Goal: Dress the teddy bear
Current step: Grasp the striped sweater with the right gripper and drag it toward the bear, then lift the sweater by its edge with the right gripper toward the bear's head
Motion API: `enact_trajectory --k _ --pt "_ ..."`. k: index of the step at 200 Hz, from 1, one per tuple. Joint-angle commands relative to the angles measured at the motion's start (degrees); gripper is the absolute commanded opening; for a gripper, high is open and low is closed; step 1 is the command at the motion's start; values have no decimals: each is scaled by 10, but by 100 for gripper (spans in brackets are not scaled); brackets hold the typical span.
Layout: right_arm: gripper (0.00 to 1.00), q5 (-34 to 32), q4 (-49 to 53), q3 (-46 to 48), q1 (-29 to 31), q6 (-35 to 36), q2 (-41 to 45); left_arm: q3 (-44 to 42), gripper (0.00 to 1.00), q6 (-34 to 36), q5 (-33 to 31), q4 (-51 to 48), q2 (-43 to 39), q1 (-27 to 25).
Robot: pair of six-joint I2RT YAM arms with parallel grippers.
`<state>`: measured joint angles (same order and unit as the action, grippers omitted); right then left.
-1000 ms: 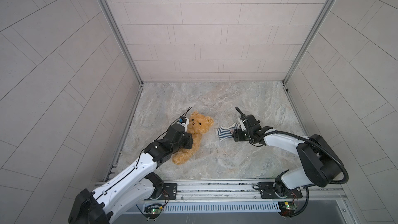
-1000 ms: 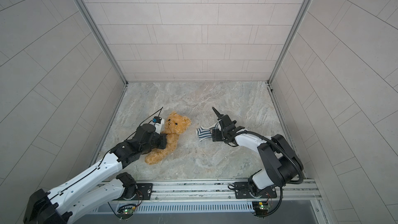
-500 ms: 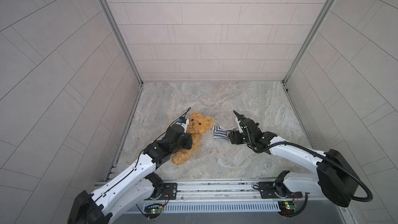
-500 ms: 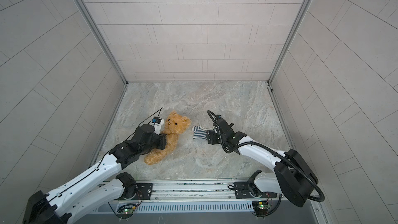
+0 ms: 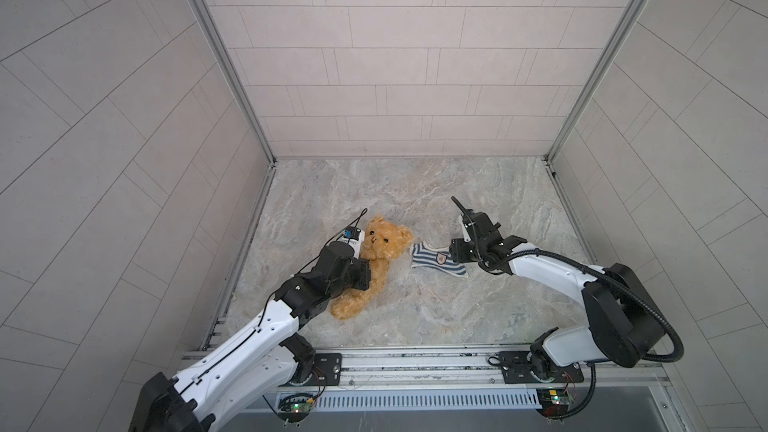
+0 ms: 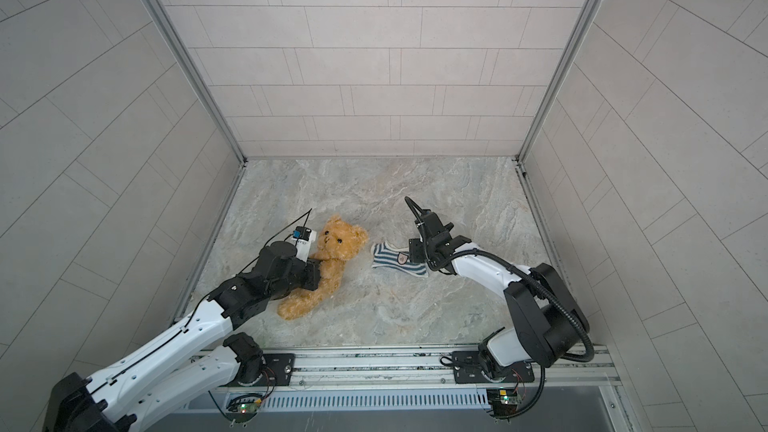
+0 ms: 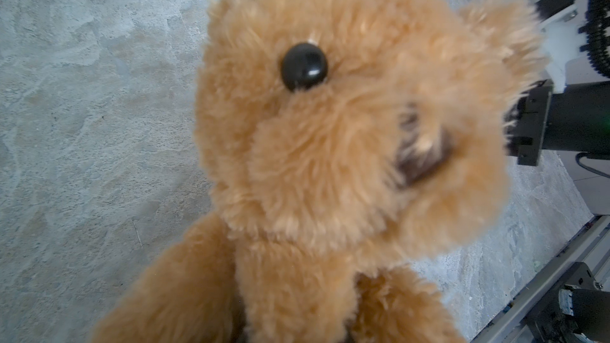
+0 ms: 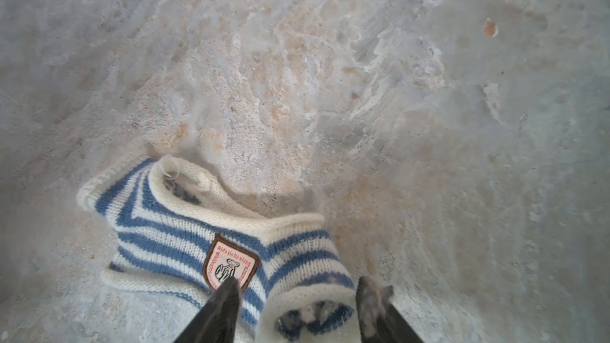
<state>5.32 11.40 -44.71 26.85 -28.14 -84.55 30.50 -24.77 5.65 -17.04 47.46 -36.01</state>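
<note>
Step in hand: securing the garment before dressing.
- Teddy bear [image 5: 380,259]: on its back, left part of the marble floor [image 5: 415,317]. The left gripper [image 5: 360,278] pinches its torso.
- Right gripper [image 8: 298,283]: jaws spread astride an open end of the striped shirt [image 8: 171,235], which lies near the bear's head.
- Next move, as judged: pinch the knit and lift it.
- Room: open floor behind; the left wall rail [image 5: 249,243] is close.

Left arm [image 5: 257,326] stretched forward, left claw [image 5: 362,275] clamped; right arm [image 5: 548,273] bent inward, right claw [image 8: 297,287] parted.

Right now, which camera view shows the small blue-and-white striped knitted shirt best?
Right wrist view: the striped knitted shirt lies close up, its badge and knit sharp. Both top views show the shirt small. The left wrist view is filled by the fluffy golden-brown teddy bear; no shirt.
</note>
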Motion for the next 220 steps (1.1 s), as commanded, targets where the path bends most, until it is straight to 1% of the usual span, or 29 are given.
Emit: enact_trajectory --k 1,20,40,68,81,93,101,118,128,152,165,174,189,220 --pt "46 6 27 -15 -9 6 -28 7 0 8 7 15 -2 2" --pt "33 -6 21 -2 -11 5 -34 9 0 9 12 16 -1 2" --pt "20 -16 15 20 -13 -4 -23 10 0 11 18 17 1 2" --pt "14 -36 7 65 -13 -28 19 12 0 12 26 25 13 -2" --pt "13 -36 -5 89 -13 -49 49 16 0 15 26 26 21 -8" --pt "13 -29 -21 135 -12 -70 80 20 0 19 24 27 28 -15" --pt "15 -22 -31 157 -11 -86 102 22 0 22 21 27 33 -19" --pt "29 -20 -38 194 -4 -107 150 24 0 25 12 26 38 -29" --pt "35 -20 -29 203 1 -108 181 23 0 25 10 28 41 -32" --pt "44 -36 49 178 16 -82 247 25 0 29 9 22 47 -41" --pt "48 -47 87 149 30 -48 269 25 0 31 6 18 45 -45" --pt "51 -51 107 129 38 -27 274 24 0 31 6 16 45 -46" --pt "52 -53 137 97 53 1 265 21 0 28 10 13 42 -47" --pt "52 -35 184 28 74 38 211 14 0 18 17 -2 28 -48"
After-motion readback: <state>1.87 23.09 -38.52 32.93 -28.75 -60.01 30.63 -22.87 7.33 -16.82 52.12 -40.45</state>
